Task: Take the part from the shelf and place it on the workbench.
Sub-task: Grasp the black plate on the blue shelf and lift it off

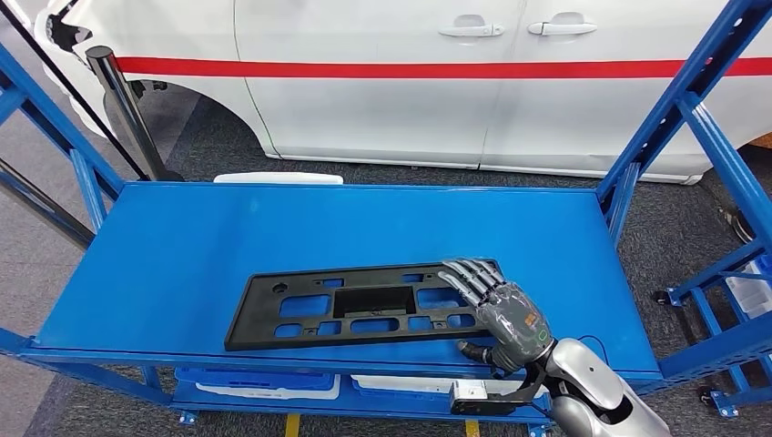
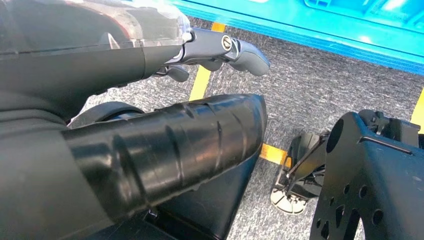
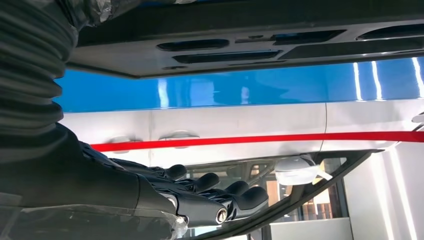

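Part (image 1: 360,305) lies flat on the blue shelf (image 1: 182,246); your right robot hand (image 1: 499,309) rests over its end, fingers spread, holding nothing. Grasp step: you probably need to close on that edge.

Right hand (image 1: 499,309) covers part's (image 1: 355,305) right end; contact unclear.

White car body (image 1: 382,100) with a red horizontal stripe (image 1: 437,68) and 2 white door handles (image 1: 514,28), standing beyond the far edge of the shelf. Black post with a chrome top (image 1: 126,105) beside the far-left corner. Dark grey carpeted floor (image 1: 218,146) marked with yellow tape strips (image 2: 202,80). White-and-blue plastic trays (image 1: 259,379) on the lower level, under the near edge.
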Tool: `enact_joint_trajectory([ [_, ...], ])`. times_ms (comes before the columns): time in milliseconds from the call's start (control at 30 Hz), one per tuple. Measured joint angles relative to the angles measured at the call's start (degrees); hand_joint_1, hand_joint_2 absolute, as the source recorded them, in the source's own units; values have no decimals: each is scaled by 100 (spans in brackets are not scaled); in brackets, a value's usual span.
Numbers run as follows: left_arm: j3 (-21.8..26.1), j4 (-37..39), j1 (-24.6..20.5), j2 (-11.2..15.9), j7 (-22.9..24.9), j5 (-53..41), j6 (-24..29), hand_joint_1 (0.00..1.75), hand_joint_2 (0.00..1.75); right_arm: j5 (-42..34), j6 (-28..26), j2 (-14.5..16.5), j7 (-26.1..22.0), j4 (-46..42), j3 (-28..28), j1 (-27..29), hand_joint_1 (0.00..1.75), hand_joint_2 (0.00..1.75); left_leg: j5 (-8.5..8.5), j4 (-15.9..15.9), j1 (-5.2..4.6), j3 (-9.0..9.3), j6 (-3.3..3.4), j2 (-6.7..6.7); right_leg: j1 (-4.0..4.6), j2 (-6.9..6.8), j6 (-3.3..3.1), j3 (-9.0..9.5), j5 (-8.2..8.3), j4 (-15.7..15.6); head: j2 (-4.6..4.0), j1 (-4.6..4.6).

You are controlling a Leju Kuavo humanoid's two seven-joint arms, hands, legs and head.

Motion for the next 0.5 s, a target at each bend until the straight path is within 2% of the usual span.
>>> enact_joint_trajectory([
  [233,0,0,0,0,-1,0,-5,0,0,-15,38,-16,14,13,49,-18,0,175,0,0,0,0,0,0,0,-1,0,0,0,0,0,0],
  [500,0,0,0,0,2,-2,-32,0,0,-92,449,-64,232,114,179,-329,0,175,0,0,0,0,0,0,-1,0,0,0,1,0,0,0],
])
